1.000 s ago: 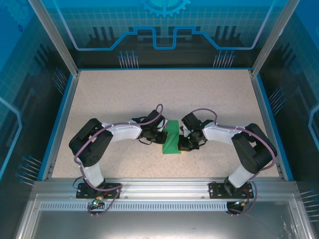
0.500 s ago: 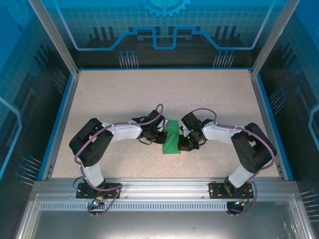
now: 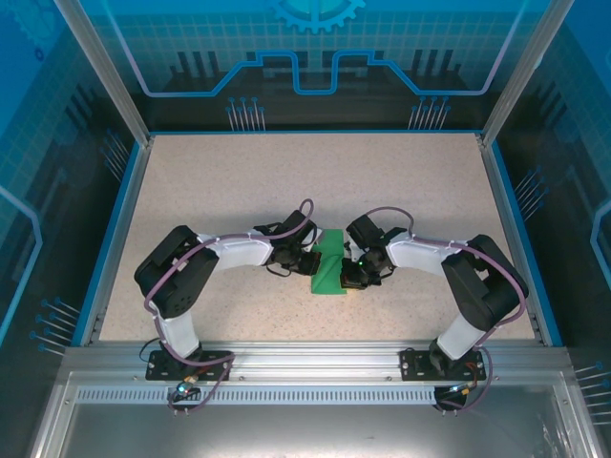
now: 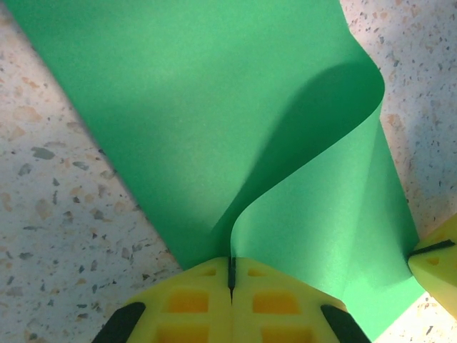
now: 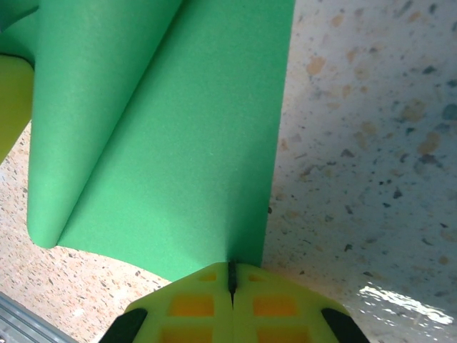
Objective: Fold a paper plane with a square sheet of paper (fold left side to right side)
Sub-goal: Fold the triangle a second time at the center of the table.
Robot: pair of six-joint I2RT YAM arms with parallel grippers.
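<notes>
The square sheet of paper (image 3: 330, 260) sits just below the middle of the overhead frame. It shows there as a narrow green strip on the speckled table (image 3: 239, 181), because it is doubled over on itself rather than lying flat. In the left wrist view it spreads across the tabletop at upper left, bends round in a soft, uncreased loop at upper right, and comes back down to bottom centre. There the left gripper (image 4: 230, 270) has its yellow fingers pressed together on the paper's edge. The right gripper (image 5: 230, 271), at the bottom of its own view, is likewise pinched tight on an edge of the sheet, with the rolled bend running off to the lower left. Each claw seems to hold an edge so the two sides can be lined up. I judge the fold formed but not flattened, so the crease needs pressing next.
</notes>
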